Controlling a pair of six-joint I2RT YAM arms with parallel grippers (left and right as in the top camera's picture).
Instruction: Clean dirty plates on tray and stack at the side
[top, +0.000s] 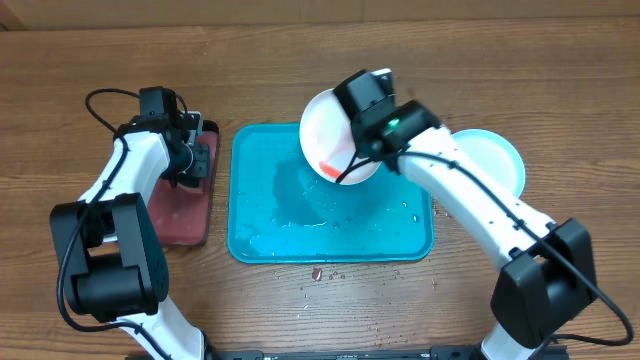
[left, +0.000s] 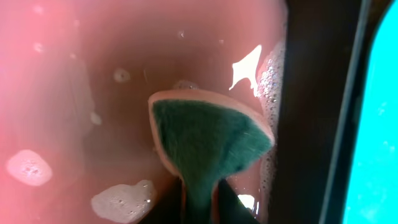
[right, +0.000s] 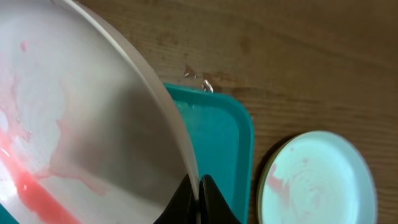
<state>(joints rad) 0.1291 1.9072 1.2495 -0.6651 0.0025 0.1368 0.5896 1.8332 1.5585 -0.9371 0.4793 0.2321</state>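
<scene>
Right gripper: jaws nearly together, pinching the thin rim of the white plate. The plate is held tilted on edge above the far right part of the tray, clear of its floor. A red smear runs across the plate's face, with paler pink streaks above it.

Tray floor is wet, with puddles and drops near the middle; no plate lies flat on it.

Light blue plate lies flat on the table just right of the tray, with faint pink traces on its face. A greenish edge shows beneath its left side – cannot tell what it belongs to.

Left gripper: jaws slightly open and opening around the narrow end of a sponge, green scouring face up with a pinkish edge. The sponge sits down in the pink liquid of the small tray – foam patches float around it.
</scene>
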